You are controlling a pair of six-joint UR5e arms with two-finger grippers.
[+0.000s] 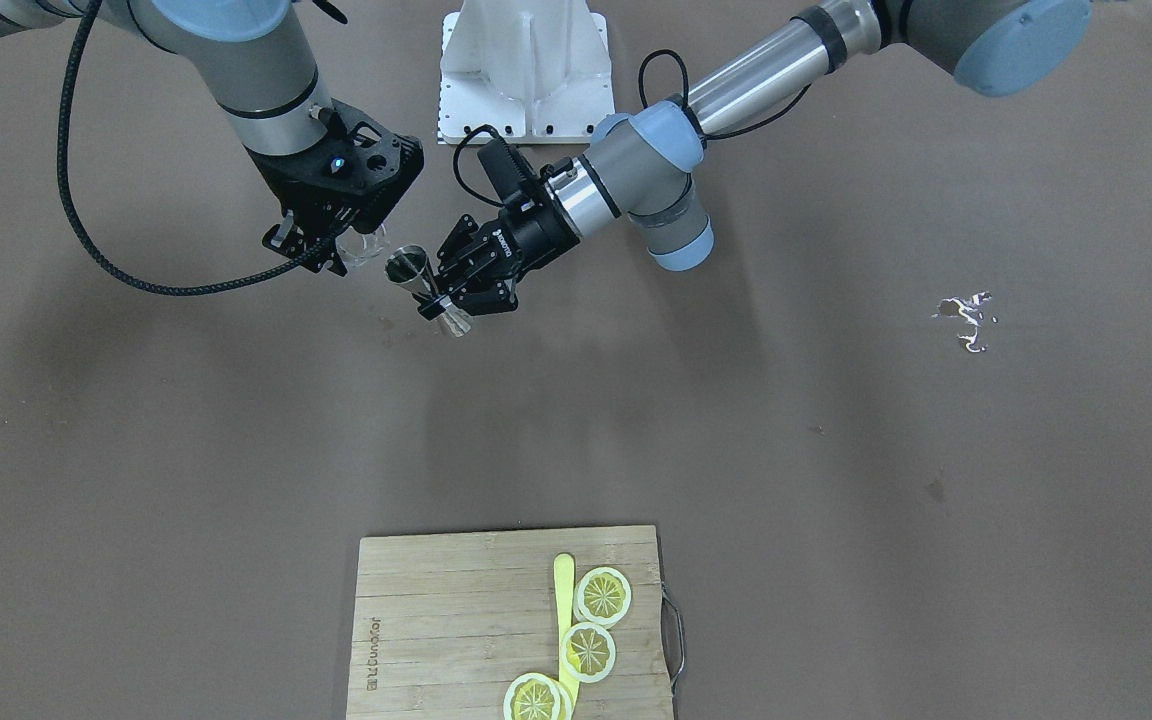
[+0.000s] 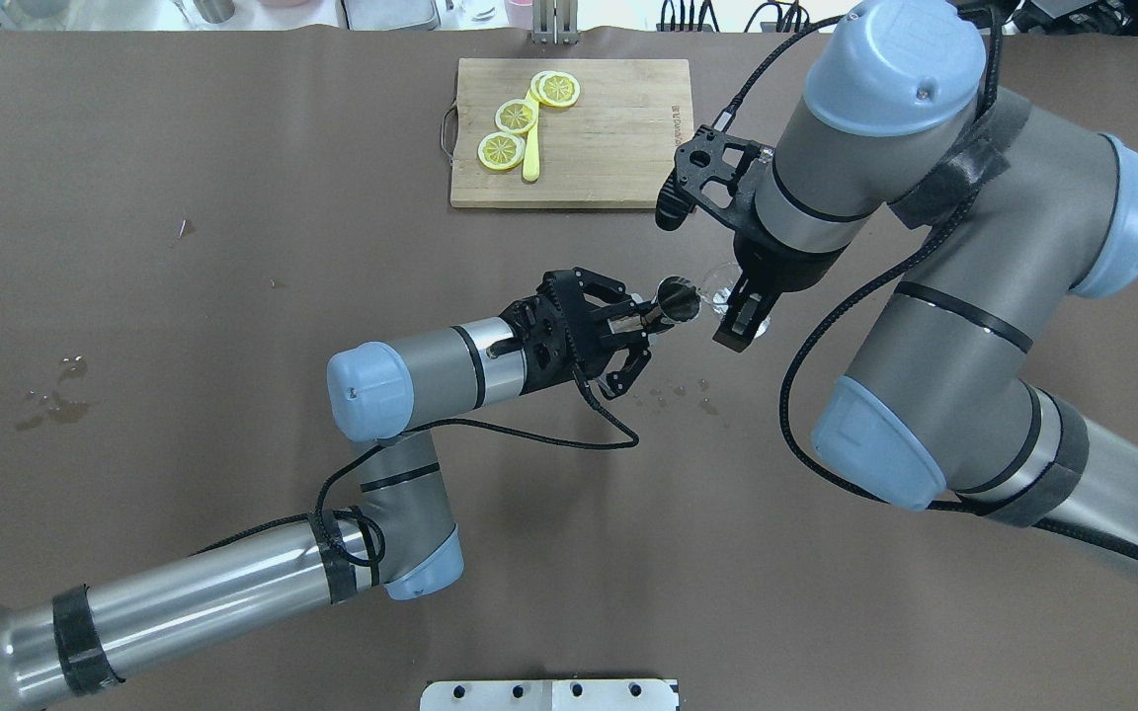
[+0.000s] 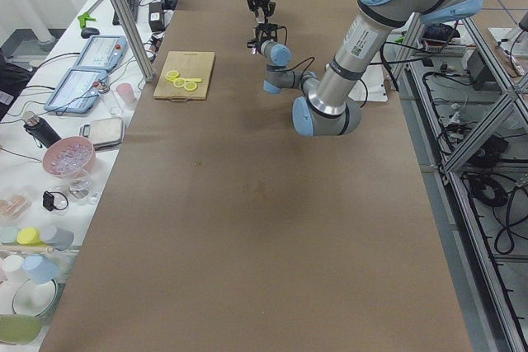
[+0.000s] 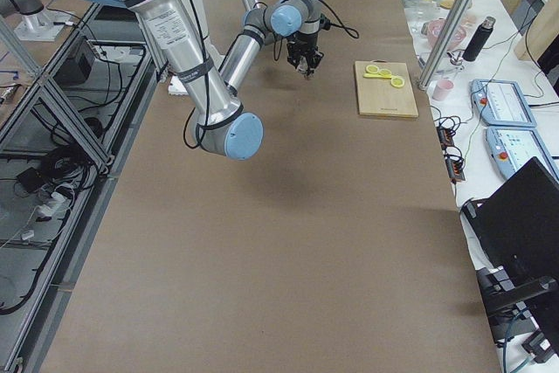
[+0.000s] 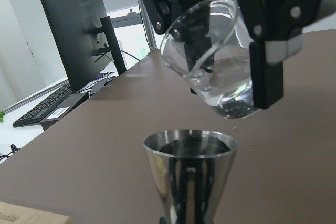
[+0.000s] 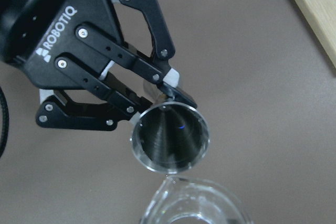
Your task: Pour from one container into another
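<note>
Left wrist-mounted view: right tool (image 5: 231,51) clamps the tilted glass (image 5: 220,87) just above the mouth of the jigger (image 5: 190,166), which the closed left tool (image 2: 643,318) grips.

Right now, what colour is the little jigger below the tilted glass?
The jigger is shiny, mirror-like silver metal. The left wrist view shows it best.

Bright, even light from above. Soft grey shadows on the brown table (image 1: 836,500). The shiny cone-shaped metal cup (image 5: 190,177) gleams; the clear glass (image 6: 184,205) is blurry.
</note>
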